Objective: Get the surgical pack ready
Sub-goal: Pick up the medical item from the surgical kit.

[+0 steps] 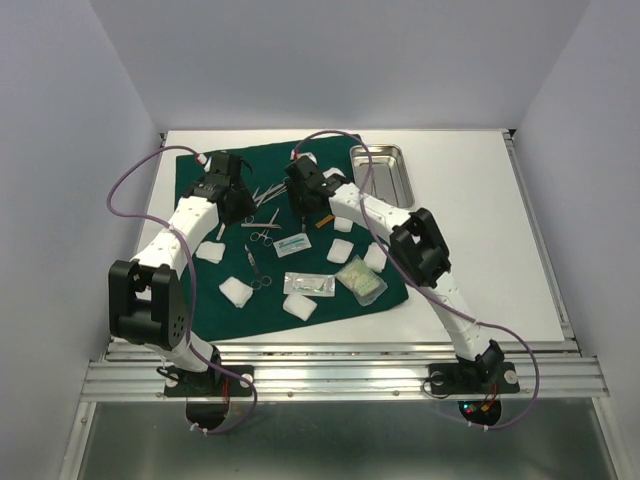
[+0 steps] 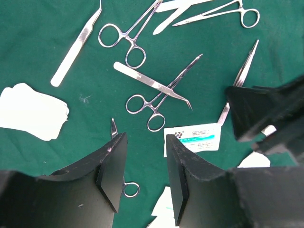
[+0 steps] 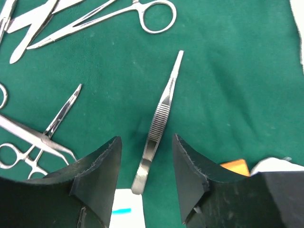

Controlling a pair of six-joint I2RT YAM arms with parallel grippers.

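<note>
- The right gripper holds its matte black, wedge-shaped jaws spread to either side of slim steel forceps without pinching them. The forceps lie flat, ribbed at the grip and tapering to a narrow tip.
- The left gripper also has its jaws apart and empty, hanging over the cloth.
- Just beyond the left jaws lie a flat white sealed packet with blue print and a shiny ring-handled clamp crossed by a thin steel tweezer.
- All of these rest on the dark green cloth drape, finely woven and spread on the white table.
- Soft white gauze pads sit near the drape's near edge.
- A rectangular steel tray with rounded corners stands at the drape's far right corner.
</note>
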